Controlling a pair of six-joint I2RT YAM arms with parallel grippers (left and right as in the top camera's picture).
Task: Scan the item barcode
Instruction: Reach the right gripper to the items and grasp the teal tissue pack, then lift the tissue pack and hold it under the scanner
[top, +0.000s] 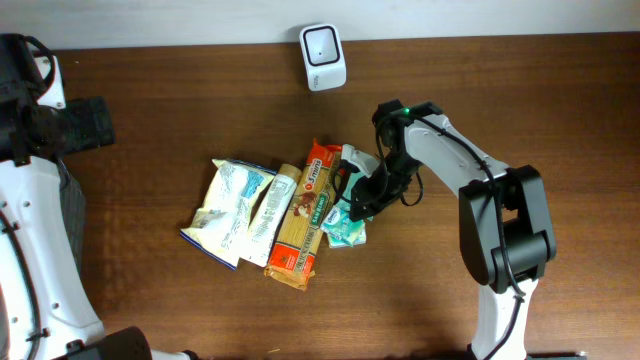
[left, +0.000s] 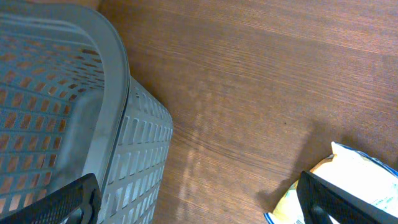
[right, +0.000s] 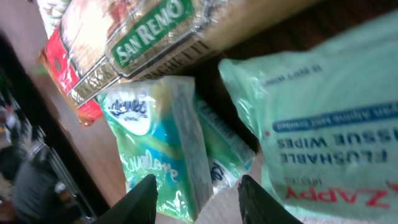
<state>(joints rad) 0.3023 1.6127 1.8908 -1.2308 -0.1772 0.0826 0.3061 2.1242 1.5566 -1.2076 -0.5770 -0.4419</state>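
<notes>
**Inspector:** Several packets lie bunched on the brown wooden table (top: 520, 100) in the overhead view. What is your landmark?

**Assistant:** The long orange-and-red cellophane spaghetti packet (top: 300, 225). The small teal-green tissue pack (top: 345, 228) touches it on the right arm's side. The flat pale green wipes pack (top: 358, 160) lies just off the same side, nearer the white box-shaped scanner (top: 322, 57). That scanner stands well apart from the packet, at the far table edge. A crinkled white, blue and yellow bag (top: 225, 210) lies near the packet's opposite side.

**Inspector:** And the arm?

**Assistant:** The right gripper (top: 362, 200) is down over the tissue pack, just beside the spaghetti packet.

**Inspector:** Left wrist view.

**Assistant:** The left gripper (left: 199, 196) has its fingers (left: 62, 202) spread wide with only bare table between them. A grey perforated plastic basket (left: 118, 93) is beside one finger, and a corner of the bag is beside the other.

**Inspector:** Right wrist view.

**Assistant:** The tissue pack lies against the spaghetti packet's edge, with the wipes pack alongside. The fingertips (right: 143, 199) stand partway apart at the tissue pack's near end, and one overlaps its edge. I cannot tell whether they press on it.
</notes>
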